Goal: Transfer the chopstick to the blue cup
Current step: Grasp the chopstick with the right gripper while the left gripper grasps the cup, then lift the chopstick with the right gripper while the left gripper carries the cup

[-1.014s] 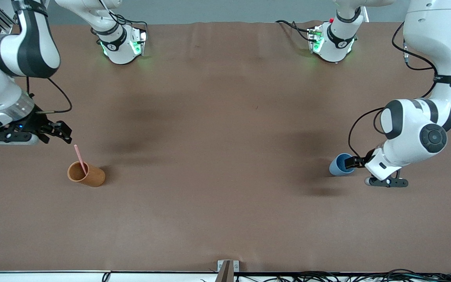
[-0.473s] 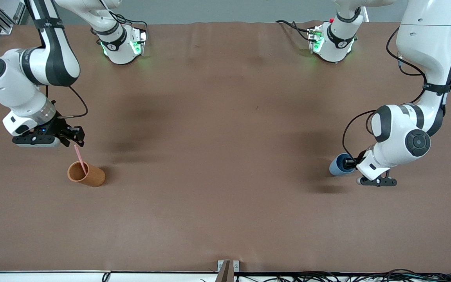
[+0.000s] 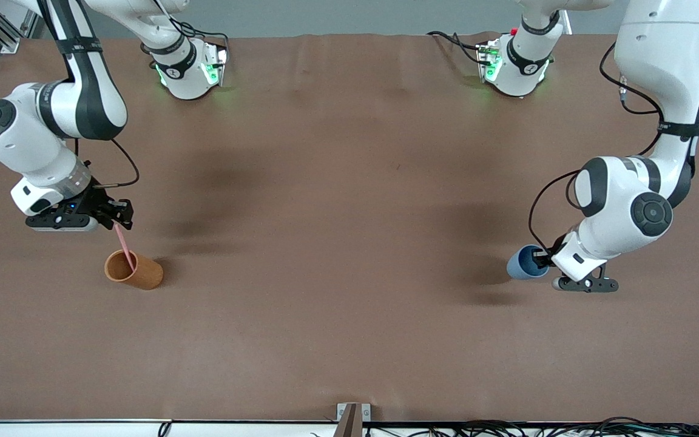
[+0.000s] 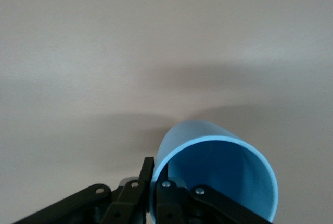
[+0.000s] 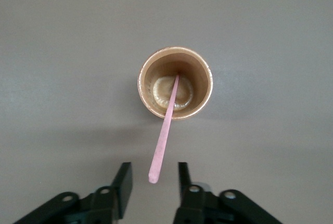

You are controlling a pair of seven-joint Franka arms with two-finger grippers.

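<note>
Left tool (image 4: 152,182) pinching blue cup (image 4: 216,174) rim, cup's base cut off; right tool (image 5: 152,182) spread around chopstick (image 5: 165,130) tip.

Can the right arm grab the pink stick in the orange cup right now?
Probably yes. The chopstick leans out of the orange cup, its top end between the open jaws of the right gripper with nothing blocking it. The jaws just need to shut.

Blue cup (image 4: 218,174) base — cut off, left wrist view's edge
</note>
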